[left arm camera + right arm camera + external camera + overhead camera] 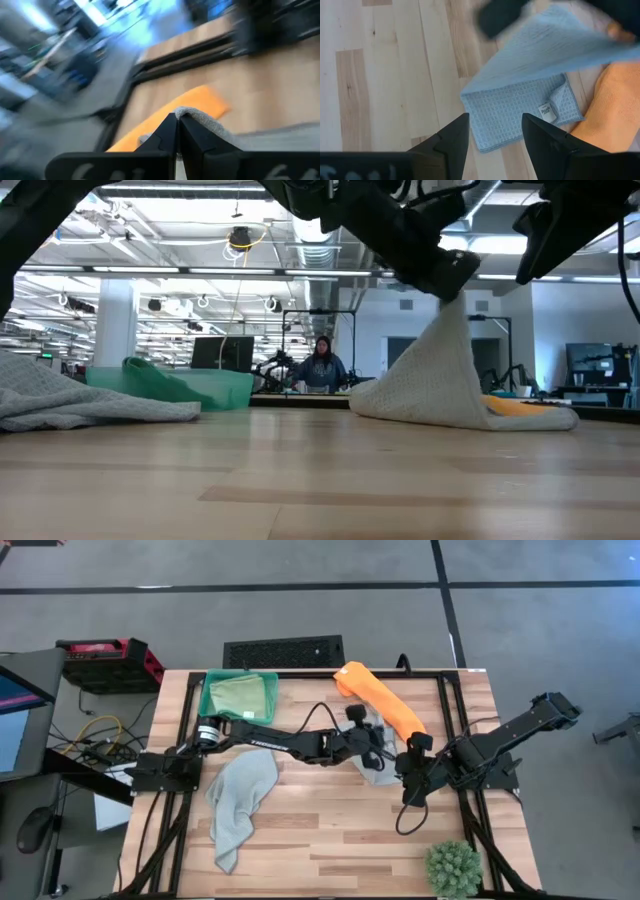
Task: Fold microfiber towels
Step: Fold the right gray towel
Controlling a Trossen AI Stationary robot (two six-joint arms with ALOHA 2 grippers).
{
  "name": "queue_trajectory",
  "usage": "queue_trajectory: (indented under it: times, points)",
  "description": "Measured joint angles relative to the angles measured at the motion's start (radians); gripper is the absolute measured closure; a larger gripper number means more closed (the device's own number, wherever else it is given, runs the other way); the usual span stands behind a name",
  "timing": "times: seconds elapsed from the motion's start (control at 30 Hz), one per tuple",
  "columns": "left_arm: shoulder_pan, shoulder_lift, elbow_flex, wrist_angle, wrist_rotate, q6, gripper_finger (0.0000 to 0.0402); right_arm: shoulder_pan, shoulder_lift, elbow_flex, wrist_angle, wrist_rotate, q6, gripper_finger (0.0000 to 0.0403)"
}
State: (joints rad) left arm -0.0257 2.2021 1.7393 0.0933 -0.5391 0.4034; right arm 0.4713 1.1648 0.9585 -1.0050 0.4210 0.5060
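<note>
Nearest to me on the wooden table (330, 840), at its front right corner, sits the spiky green plant ball (453, 868), nowhere near the action. A step further in, on the left half, a pale grey towel (237, 808) lies crumpled in a long loose heap, and nothing is touching it. Now the middle of the table: the left gripper (177, 131) is reached far across from its own side, fingers pinched tight together on a fold of the second grey towel (520, 107), and it holds that pinched part up off the wood so the cloth hangs in a tent shape (440, 375) with its lower edges resting flat on the boards (a small white tag (547, 112) shows near one corner of the flat part). Just beside it, the right gripper (492, 132) hovers above the same towel's near edge, its fingers spread well apart and gripping nothing. The orange towel (383, 700) lies in a diagonal strip just behind the grey one, touching or tucked under its far side. Furthest back, towards the left rear corner, the green tray (240, 696) holds the light green towel (238, 692) bunched inside it.
</note>
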Motion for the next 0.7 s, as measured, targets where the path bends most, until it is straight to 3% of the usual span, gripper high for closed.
queue_trajectory:
  times: [0.07,0.7]
  points:
    - [0.004,0.008,0.000,0.007,0.085,0.005,0.0402,0.000,0.000,0.000,0.001,0.000,0.000,0.0198]
    - [0.014,0.011,0.000,-0.058,0.093,-0.045,0.0382,0.000,0.000,0.000,0.015,0.000,0.000,0.0198]
